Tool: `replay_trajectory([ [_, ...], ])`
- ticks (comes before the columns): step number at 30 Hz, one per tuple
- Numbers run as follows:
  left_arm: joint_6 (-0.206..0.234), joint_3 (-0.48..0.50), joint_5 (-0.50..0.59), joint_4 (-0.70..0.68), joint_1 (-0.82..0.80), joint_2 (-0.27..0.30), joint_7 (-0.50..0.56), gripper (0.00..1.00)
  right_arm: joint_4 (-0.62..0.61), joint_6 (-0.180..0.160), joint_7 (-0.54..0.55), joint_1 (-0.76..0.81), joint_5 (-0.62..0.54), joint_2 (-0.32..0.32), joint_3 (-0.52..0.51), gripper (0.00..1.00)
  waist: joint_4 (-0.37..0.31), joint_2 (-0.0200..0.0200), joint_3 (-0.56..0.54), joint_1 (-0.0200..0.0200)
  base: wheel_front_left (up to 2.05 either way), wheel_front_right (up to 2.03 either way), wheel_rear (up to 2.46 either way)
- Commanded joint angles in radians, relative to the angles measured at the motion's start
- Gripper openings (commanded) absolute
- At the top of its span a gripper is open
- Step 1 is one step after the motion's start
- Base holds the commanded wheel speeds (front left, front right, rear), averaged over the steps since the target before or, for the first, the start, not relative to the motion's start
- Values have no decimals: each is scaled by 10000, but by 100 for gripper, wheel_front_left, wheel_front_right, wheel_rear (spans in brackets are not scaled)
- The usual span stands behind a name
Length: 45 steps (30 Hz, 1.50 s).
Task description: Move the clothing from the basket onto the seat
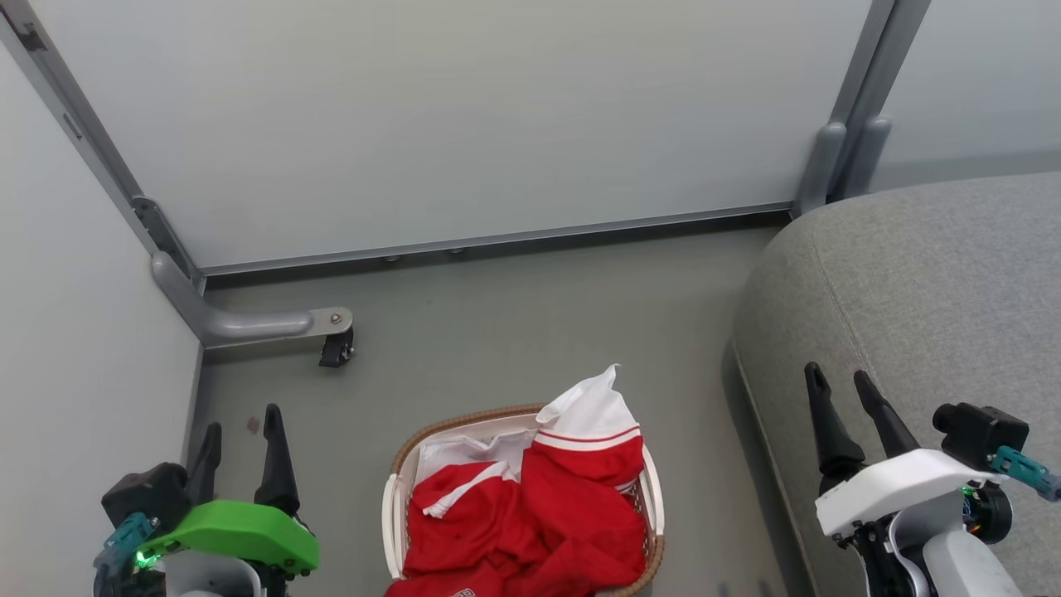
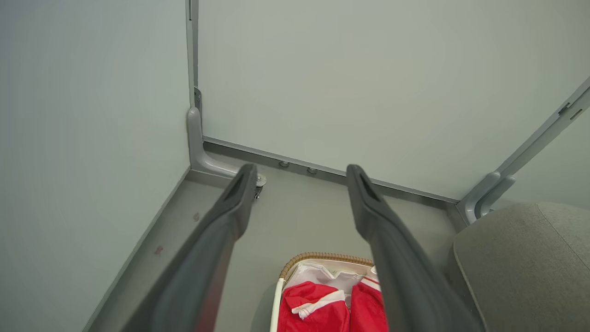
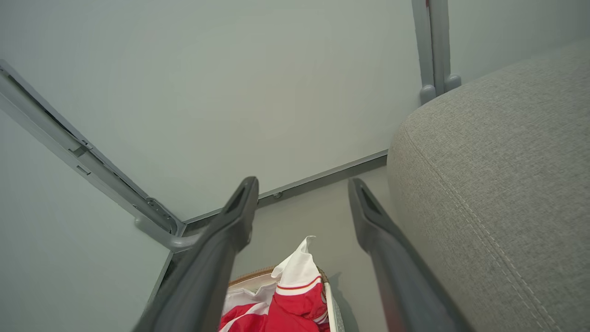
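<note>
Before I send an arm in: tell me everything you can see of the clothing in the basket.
The clothing is bright red fabric with white panels and thin red-and-white edge stripes, crumpled in a loose heap that fills the basket, over a white liner. One white-tipped fold stands up above the far right rim. A trace of white lettering shows at its near edge. Only basket and liner touch it.

1. The grey floor (image 1: 514, 332) carries everything here.
2. The basket (image 1: 464, 419) stands at 6 o'clock.
3. The seat (image 1: 912, 282) sits at 3 o'clock, apart from the basket.
4. A partition's castor foot (image 1: 336, 348) rests at 9 o'clock.
</note>
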Motion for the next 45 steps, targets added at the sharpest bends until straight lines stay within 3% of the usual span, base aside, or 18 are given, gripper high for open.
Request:
replay_trajectory([
  [1,64,-39,275,-94,-7,135,-113,100,-37,3,-121,-207,-302,-85,15,100,4,0,-3,0,0,0,0],
  [22,235,-65,2018,-120,302,57,-607,100,50,3,-619,-82,-2274,-56,185,100,23,0,-65,0,0,0,0],
  [37,-114,220,3144,48,336,-236,-910,100,95,3,-923,-202,-3484,-17,230,100,-126,0,152,0,0,0,0],
  [45,-571,206,3673,321,-336,-437,-1055,100,-319,2,-1079,-716,-4239,76,274,100,-385,0,1234,0,0,0,0],
])
